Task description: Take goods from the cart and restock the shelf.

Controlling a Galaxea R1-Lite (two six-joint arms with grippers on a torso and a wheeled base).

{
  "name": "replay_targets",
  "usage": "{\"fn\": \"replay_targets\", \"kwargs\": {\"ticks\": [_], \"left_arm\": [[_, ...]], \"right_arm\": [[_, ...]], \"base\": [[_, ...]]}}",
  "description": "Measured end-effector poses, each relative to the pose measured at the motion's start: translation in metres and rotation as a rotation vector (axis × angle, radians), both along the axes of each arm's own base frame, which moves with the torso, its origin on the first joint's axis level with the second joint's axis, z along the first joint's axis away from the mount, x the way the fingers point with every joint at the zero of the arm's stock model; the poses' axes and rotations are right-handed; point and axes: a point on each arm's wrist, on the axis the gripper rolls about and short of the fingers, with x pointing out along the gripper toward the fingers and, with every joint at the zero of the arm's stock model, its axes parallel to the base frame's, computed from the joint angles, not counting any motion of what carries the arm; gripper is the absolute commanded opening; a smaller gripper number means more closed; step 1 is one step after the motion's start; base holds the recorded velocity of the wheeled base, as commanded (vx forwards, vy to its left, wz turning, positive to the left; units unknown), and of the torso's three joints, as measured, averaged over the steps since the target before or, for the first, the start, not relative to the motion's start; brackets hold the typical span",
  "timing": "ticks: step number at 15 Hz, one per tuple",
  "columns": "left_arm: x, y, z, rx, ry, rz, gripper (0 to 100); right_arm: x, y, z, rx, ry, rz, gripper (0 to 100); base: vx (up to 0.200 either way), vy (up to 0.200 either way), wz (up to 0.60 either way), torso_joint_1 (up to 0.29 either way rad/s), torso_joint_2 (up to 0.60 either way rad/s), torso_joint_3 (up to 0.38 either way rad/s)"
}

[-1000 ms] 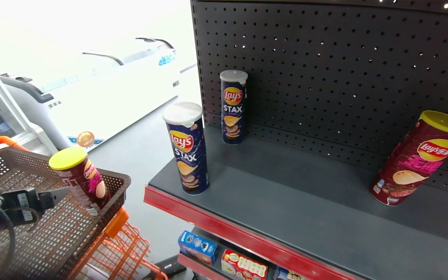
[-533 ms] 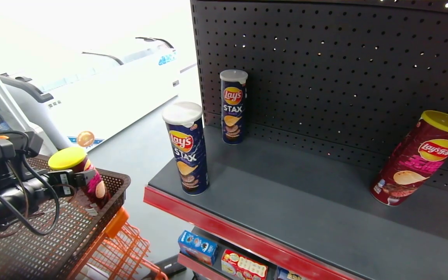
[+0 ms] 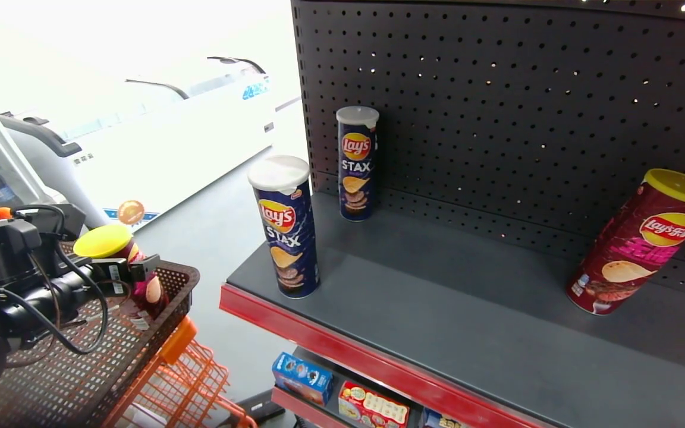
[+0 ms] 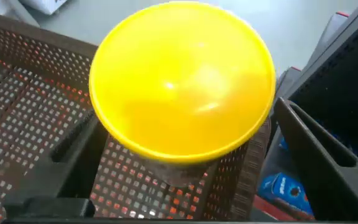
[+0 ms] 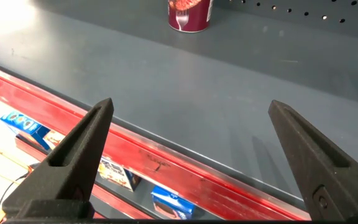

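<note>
Head view: the left tool [image 3: 140, 270] has its fingers spread either side of the yellow-lidded red can [image 3: 104, 242] standing in the cart basket [image 3: 81, 368]. On the shelf [image 3: 437, 321] two blue cans [image 3: 286, 232] stand and a red can [image 3: 634, 249] stands upright. Left wrist view: the fingers flank the can below its lid, with gaps showing. Right wrist view: the right tool [image 5: 191, 104] is spread wide above the shelf's front edge

Logos and lettering on near blue can [image 3: 286, 238], far blue can [image 3: 356, 172], red can [image 3: 634, 249] — wording unquoted.
</note>
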Motion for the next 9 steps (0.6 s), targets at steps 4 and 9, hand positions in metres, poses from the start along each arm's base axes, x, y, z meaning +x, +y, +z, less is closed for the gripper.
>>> {"fn": "replay_targets", "kwargs": {"ticks": [4, 9], "left_arm": [[-0.007, -0.003, -0.007, 0.001, -0.049, -0.046, 100], [-0.009, 0.004, -0.020, 0.012, -0.085, -0.067, 100]], "right_arm": [[0.000, 0.000, 0.000, 0.000, 0.000, 0.001, 100], [0.000, 0.000, 0.000, 0.000, 0.000, 0.000, 100]], "base": [[0.000, 0.000, 0.00, 0.000, 0.00, 0.000], [0.000, 0.000, 0.00, 0.000, 0.00, 0.000]]}}
